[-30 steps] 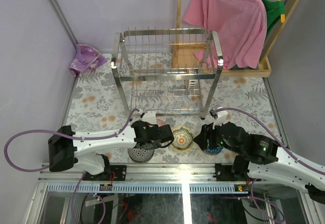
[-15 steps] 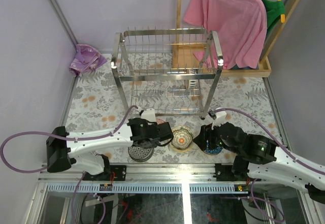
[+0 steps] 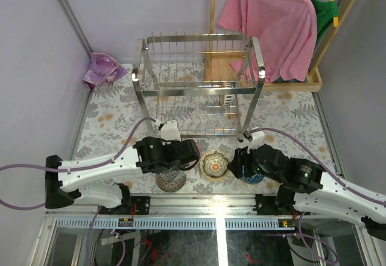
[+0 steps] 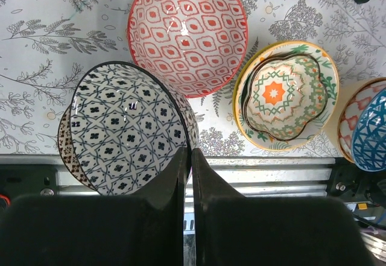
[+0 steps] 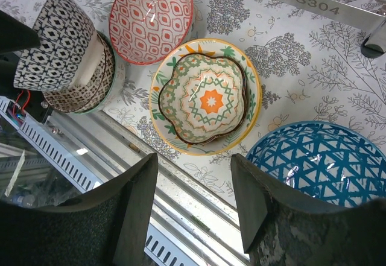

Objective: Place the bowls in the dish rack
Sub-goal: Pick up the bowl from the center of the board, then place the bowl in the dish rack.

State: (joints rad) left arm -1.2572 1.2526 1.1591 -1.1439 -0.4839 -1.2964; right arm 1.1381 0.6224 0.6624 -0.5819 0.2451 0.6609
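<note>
My left gripper (image 4: 187,152) is shut on the rim of a black-and-white patterned bowl (image 4: 123,133) and holds it tilted just above a stack of brown-patterned bowls (image 5: 90,88) at the table's front edge. The held bowl also shows in the right wrist view (image 5: 57,37). A red-patterned bowl (image 4: 188,34), a yellow bowl (image 4: 283,94) with a flower-shaped bowl inside it, and a blue lattice bowl (image 5: 319,160) sit on the cloth. My right gripper (image 5: 194,160) is open and empty between the yellow and blue bowls. The steel dish rack (image 3: 199,85) stands behind them with no bowls in it.
A wooden stand with a pink shirt (image 3: 271,22) is at the back right. A purple cloth (image 3: 102,70) lies at the back left. The metal rail (image 3: 211,201) runs along the front edge. The rack's foot (image 5: 374,43) is close to the blue bowl.
My left gripper has moved up, holding the black-and-white bowl by its rim and tilting it up. The right arm has barely moved.
</note>
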